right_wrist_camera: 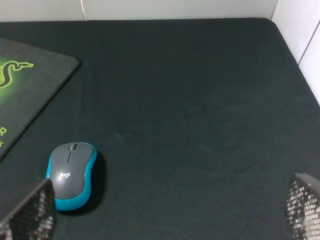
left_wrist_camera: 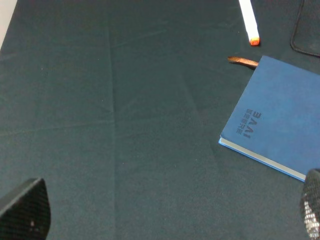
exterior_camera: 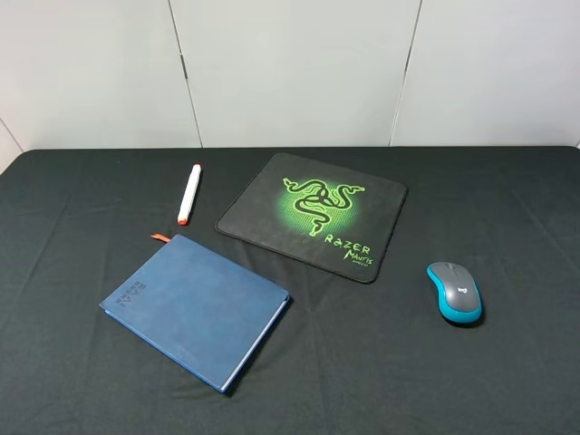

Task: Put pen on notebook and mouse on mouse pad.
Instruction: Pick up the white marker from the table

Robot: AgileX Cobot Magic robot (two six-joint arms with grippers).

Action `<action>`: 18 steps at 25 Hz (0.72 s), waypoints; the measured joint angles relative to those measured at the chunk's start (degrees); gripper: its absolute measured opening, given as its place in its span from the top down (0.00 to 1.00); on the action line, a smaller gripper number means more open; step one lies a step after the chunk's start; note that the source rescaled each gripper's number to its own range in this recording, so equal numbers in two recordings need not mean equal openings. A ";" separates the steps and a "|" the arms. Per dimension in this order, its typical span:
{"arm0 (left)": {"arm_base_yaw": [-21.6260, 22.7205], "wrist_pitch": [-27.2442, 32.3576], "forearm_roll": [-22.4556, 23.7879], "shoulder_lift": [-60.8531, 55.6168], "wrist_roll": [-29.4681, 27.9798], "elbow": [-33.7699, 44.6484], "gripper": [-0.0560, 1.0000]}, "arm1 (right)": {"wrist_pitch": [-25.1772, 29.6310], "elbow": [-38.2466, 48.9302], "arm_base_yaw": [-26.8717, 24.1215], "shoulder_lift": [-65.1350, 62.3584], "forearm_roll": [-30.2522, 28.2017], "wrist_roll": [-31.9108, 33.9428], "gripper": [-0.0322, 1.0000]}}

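The white pen (exterior_camera: 188,193) with its orange-red tip lies on the black cloth behind the dark blue notebook (exterior_camera: 195,308), apart from it. The notebook lies flat and skewed, its orange ribbon (exterior_camera: 159,237) poking out at the far corner. The black mouse pad (exterior_camera: 313,214) with the green logo lies mid-table. Right of it and nearer sits the grey-and-blue mouse (exterior_camera: 455,292), off the pad. My left gripper (left_wrist_camera: 167,220) is open above bare cloth left of the notebook (left_wrist_camera: 280,120), with the pen (left_wrist_camera: 249,22) beyond. My right gripper (right_wrist_camera: 167,220) is open, the mouse (right_wrist_camera: 71,174) by one finger (right_wrist_camera: 30,217).
A black cloth covers the table (exterior_camera: 507,199) up to a white panelled wall (exterior_camera: 290,63). Neither arm shows in the exterior high view. The pad's corner (right_wrist_camera: 30,85) reaches into the right wrist view; the table's far right edge (right_wrist_camera: 292,55) is close.
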 joint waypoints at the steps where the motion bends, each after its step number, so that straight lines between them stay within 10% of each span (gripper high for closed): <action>1: 0.00 0.00 0.00 0.00 0.00 0.00 0.00 | 0.00 0.00 0.00 0.00 0.00 0.00 0.00; 18: 0.00 -0.06 0.07 0.00 0.00 0.00 0.00 | 0.00 0.00 0.00 0.00 0.00 0.00 0.00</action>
